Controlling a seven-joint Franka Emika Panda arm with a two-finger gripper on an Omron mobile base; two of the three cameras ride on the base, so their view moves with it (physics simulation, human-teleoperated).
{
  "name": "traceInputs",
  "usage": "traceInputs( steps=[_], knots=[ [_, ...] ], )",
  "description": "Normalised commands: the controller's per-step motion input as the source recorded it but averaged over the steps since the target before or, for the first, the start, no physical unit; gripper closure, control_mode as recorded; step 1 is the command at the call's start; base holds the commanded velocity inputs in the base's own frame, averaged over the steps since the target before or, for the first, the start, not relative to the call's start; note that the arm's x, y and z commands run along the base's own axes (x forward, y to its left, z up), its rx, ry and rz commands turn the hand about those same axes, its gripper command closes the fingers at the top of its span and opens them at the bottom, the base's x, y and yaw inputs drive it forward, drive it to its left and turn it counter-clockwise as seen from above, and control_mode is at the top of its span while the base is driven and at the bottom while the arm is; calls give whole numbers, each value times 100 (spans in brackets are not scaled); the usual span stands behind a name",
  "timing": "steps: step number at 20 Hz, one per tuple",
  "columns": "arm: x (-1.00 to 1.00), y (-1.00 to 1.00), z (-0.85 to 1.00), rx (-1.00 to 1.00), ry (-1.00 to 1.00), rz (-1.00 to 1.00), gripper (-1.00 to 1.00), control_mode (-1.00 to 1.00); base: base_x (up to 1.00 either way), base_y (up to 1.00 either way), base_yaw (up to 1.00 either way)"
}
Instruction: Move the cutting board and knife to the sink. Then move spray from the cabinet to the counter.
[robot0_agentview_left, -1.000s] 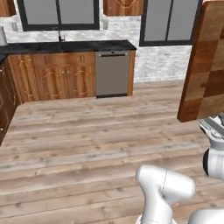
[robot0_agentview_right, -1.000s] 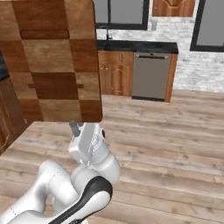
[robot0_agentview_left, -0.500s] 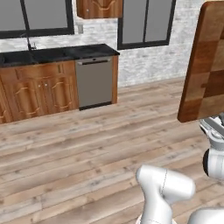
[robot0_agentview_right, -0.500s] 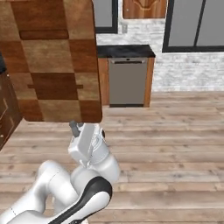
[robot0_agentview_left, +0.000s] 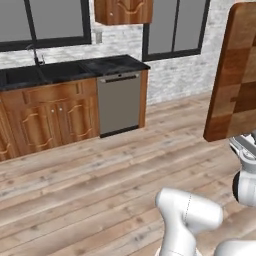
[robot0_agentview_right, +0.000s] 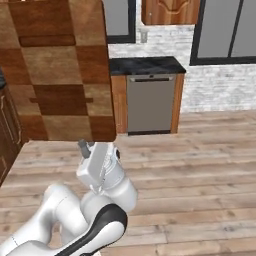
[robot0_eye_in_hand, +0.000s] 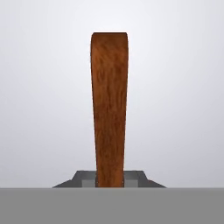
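Wooden floorboards (robot0_agentview_left: 100, 185) run across the room from the robot's base to the far wall. Nearest to me, the tool (robot0_eye_in_hand: 109, 177) is pinching the lower edge of the cutting board (robot0_agentview_right: 57, 70), its dark fingertips (robot0_eye_in_hand: 85, 178) pressed against both faces. That checkered board stands upright above the arm, lifted clear of everything, showing edge-on in the hand view. Beyond it, against the far brick wall, the black marble surface (robot0_agentview_left: 75, 70) tops arched cabinet doors (robot0_agentview_left: 50, 122), with a grey dishwasher (robot0_agentview_left: 119, 105) under its right end. A faucet (robot0_agentview_left: 36, 54) rises near its back edge, below dark windows (robot0_agentview_left: 50, 20).
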Motion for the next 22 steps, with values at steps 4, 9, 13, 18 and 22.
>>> traceInputs(
  steps=[4,9,13,18,22],
  knots=[
    [0,0,0,0,0,0,100,100,100,57,4],
    [0,0,0,0,0,0,100,100,100,16,9],
    [0,0,0,0,0,0,100,100,100,23,-1],
    [0,0,0,0,0,0,100,100,100,51,-3],
    [0,0,0,0,0,0,100,100,100,79,-10]
  ],
)
